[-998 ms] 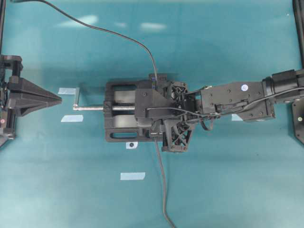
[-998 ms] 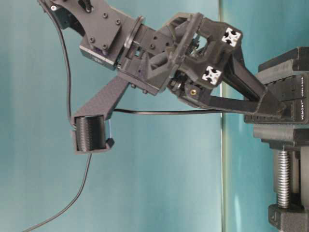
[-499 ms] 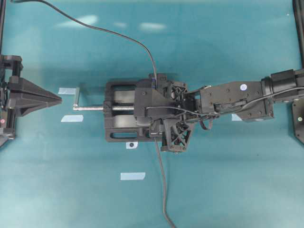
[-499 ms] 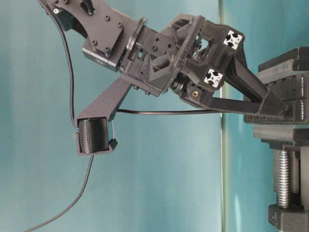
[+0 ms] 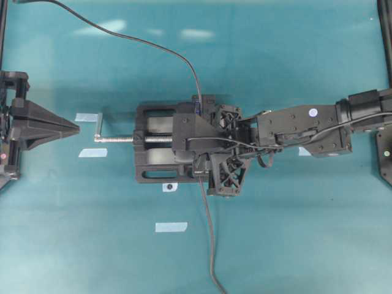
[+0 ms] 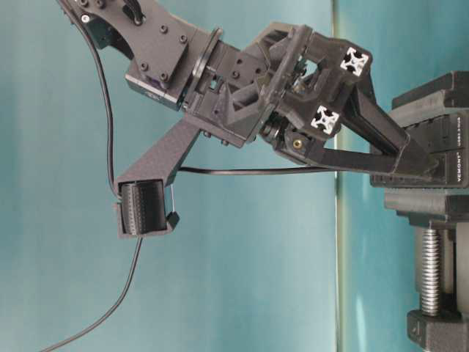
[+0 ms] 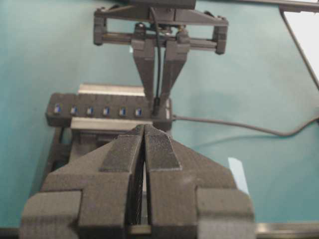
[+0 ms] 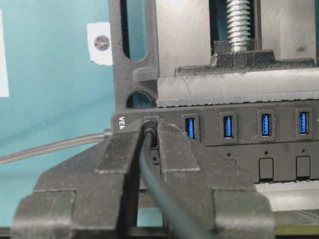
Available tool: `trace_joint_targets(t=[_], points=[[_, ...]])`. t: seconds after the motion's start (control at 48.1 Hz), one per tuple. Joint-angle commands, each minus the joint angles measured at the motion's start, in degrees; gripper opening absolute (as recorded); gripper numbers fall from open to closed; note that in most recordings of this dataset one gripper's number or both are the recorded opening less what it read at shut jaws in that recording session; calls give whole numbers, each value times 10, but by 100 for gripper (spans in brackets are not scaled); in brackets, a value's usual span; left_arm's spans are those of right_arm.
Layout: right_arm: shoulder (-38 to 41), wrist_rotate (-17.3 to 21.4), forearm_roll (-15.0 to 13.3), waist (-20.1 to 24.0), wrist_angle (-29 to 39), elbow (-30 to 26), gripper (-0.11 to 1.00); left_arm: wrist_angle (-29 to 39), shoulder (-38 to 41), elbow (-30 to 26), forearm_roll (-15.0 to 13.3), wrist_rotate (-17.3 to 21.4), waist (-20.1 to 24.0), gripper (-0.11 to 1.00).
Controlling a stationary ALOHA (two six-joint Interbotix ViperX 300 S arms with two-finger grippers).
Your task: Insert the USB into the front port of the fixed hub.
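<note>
Change: nothing is seen moved since the earlier frames.
Right hand (image 8: 149,149): clamped on the USB (image 8: 149,130).
USB: held at the fixed hub (image 8: 239,129), lettered end.
Left hand (image 7: 144,149): closed, empty, at the bench's left edge.

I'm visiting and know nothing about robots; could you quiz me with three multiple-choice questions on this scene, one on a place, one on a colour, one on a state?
1. Where is the right gripper?
A. at the fixed hub's lettered end
B. over the blue tape
C. beside the left gripper

2. What colour are the hub's slots?
A. red
B. blue
C. white

3. How is the left gripper?
A. holding a cable
B. wide open
C. shut, empty

Answers: 1 A, its fingers pinch the USB at the slot beside the lettering. 2 B, blue shows in each slot. 3 C, its fingers meet with nothing between.
</note>
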Motion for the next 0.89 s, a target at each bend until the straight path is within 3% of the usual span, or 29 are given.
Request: trace_joint_targets(t=[0.0, 0.229, 0.562, 0.874], points=[[-10, 2, 4, 7, 0, -4, 8, -6, 3, -6, 2, -1, -2, 0], [-18, 4, 4, 7, 0, -8, 17, -6, 3, -6, 2, -1, -2, 0], [-51, 6, 0, 1, 13, -17, 56, -6, -10, -3, 2, -2, -2, 0], [-56, 5, 0, -3, 13, -15, 58, -6, -13, -1, 1, -2, -1, 0]])
